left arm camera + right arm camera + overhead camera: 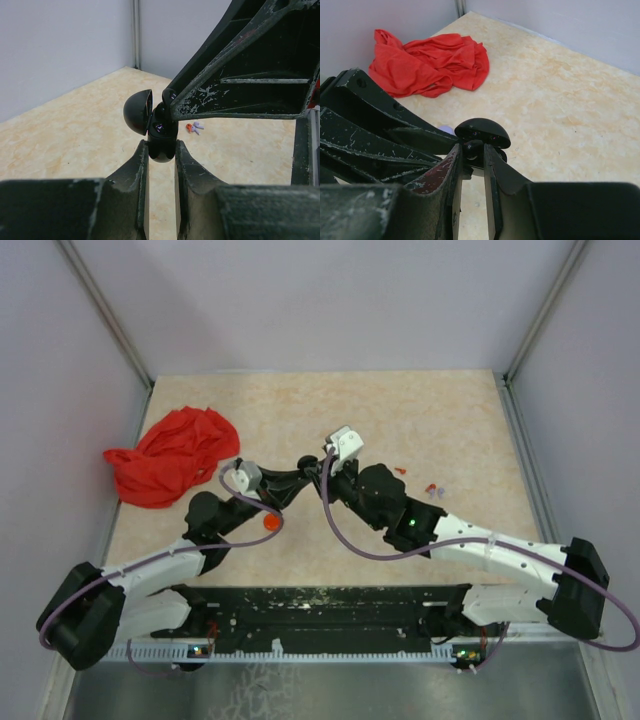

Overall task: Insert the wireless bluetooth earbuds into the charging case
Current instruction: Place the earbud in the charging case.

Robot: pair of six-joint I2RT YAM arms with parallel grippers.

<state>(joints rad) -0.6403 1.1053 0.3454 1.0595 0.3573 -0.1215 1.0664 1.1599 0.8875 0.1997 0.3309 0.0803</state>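
The two arms meet over the middle of the table (450, 420), above the surface. The left gripper (161, 145) has its fingers pressed onto the lower body of the charging case (159, 131), a small black rounded shell, and holds it upright in the air with its domed lid (137, 111) swung open to one side. Inside the case there are small violet glints, too small to read as a sign or a letter. The right gripper (473, 152) comes in from the opposite side. Its fingers stand almost together and pinch a small round black piece, the black earbud (471, 148), right at the open mouth of the case, under the edge of the lid. The fingers of both grippers are black with much scratched paint. On the table, well apart from the case, lie some tiny red and lavender bits (195, 128), too small to tell what each one is. A round orange disc (268, 524) lies near the left arm, and a crumpled red cloth (430, 62) lies at the far left.
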